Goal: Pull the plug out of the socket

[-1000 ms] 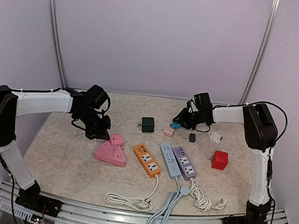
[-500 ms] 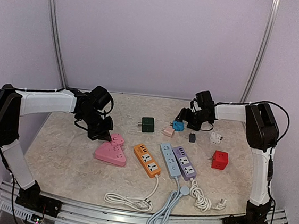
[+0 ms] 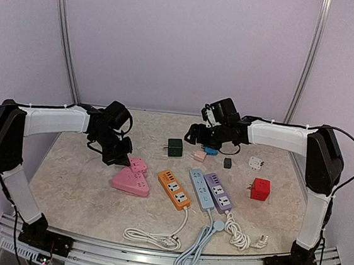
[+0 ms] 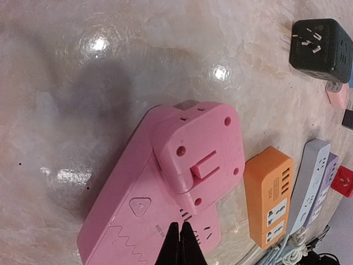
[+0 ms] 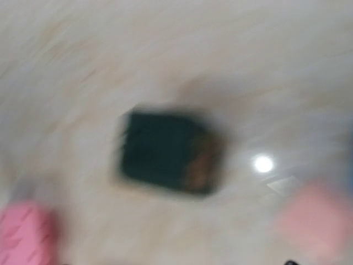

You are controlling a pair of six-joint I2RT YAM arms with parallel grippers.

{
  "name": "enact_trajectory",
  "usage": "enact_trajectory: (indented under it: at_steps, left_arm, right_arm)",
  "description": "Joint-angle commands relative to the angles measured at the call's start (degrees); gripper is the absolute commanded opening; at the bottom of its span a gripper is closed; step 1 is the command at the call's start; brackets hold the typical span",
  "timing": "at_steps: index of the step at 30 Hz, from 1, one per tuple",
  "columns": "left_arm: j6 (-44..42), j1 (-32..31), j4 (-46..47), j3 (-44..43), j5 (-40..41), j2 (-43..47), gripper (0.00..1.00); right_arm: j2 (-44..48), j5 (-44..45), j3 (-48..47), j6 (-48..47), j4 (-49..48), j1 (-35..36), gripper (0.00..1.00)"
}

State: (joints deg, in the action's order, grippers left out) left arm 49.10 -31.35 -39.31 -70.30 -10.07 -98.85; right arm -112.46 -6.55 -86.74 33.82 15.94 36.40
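Observation:
A pink plug [image 3: 138,165] sits plugged into the far end of a pink triangular socket block [image 3: 130,182] left of centre. In the left wrist view the plug [image 4: 201,152] stands on the block [image 4: 127,215]. My left gripper [image 3: 118,158] is shut and empty, hovering just left of the plug; its closed tips [image 4: 180,243] are over the block's face, near the plug's edge. My right gripper [image 3: 194,134] hovers by a dark green cube adapter [image 3: 175,147]. The right wrist view is blurred, shows that cube [image 5: 168,152], and its fingers are not visible.
Orange [image 3: 173,189], light blue [image 3: 201,189] and purple [image 3: 217,192] power strips lie in the middle, with cables coiled at the front edge. A red cube [image 3: 259,189], a white adapter [image 3: 255,162], a small black block [image 3: 227,163], a pale pink plug [image 3: 198,155] and a blue cube [image 3: 210,150] lie on the right.
My right arm has swung left from the blue cube toward the dark green cube. My left gripper has edged slightly toward the pink plug and stays shut.

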Motion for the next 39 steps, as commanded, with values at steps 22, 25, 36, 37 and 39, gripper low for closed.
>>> enact_trajectory:
  at_steps: [22, 25, 36, 37, 39]
  left_arm:
    - [-3.42, 6.11, 4.93, 7.40, -3.39, 3.80, 0.00]
    - [-3.74, 6.13, 5.08, 7.20, -3.70, 3.25, 0.00]
    - [-4.01, 6.11, 5.88, 7.98, -4.32, 2.71, 0.00]
    - [-4.06, 6.15, 5.91, 8.05, -4.39, 2.70, 0.00]
    - [-4.10, 6.14, 6.03, 8.23, -4.58, 2.61, 0.00]
  right_arm:
    - [-27.02, -15.29, -22.27, 7.87, -5.03, 14.83, 0.78]
    - [-27.58, -17.09, -21.65, 9.79, -7.34, 14.95, 0.78]
    - [-26.92, -19.55, -21.52, 11.41, -8.80, 15.28, 0.72]
    - [-26.52, -19.56, -21.23, 11.45, -8.91, 15.30, 0.71]
    - [-25.28, -19.14, -20.48, 11.40, -9.06, 15.45, 0.69]
